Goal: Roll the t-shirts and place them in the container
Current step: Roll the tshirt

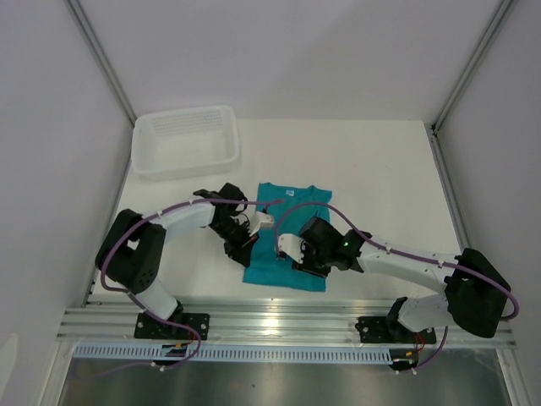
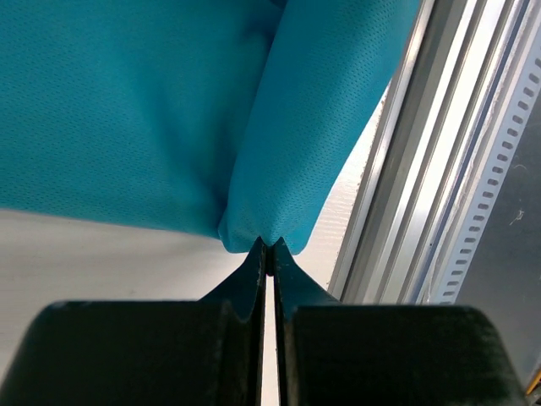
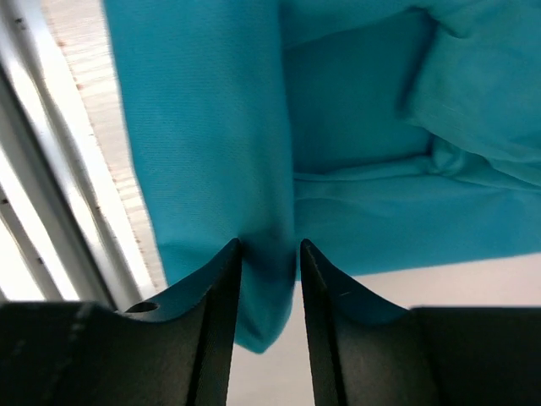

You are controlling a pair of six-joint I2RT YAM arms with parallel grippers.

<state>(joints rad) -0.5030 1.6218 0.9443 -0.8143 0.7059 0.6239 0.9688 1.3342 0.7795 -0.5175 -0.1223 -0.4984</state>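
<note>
Your teal t-shirt (image 1: 292, 211) lies flat near the middle of the table (image 1: 380, 186), close to the front edge. Its neck and small white label (image 1: 288, 193) point to 12 o'clock and its hem to 6 o'clock. It reads as a narrow rectangle, and you cannot make out the sleeves from above.

Your left gripper (image 2: 267, 245) sits at the shirt's 9 o'clock edge. Its wrist camera shows the jaws clenched on a folded edge of the cloth, which bunches to a point right at the fingertips.

Your right gripper (image 3: 269, 245) is over the lower part of the shirt, toward 6 o'clock. Its fingers (image 3: 224, 288) stand apart, released rather than clenched. A fold of teal cloth runs down between them and ends just below the tips.

From above, the two grippers are near each other on the shirt's lower half, with both arms reaching in from the near edge.

At 6 o'clock from the shirt, the aluminium rail (image 1: 287, 326) carries the arm bases. At about 10 o'clock, well apart from the shirt, a white plastic tray (image 1: 186, 161) stands by the back left corner.
</note>
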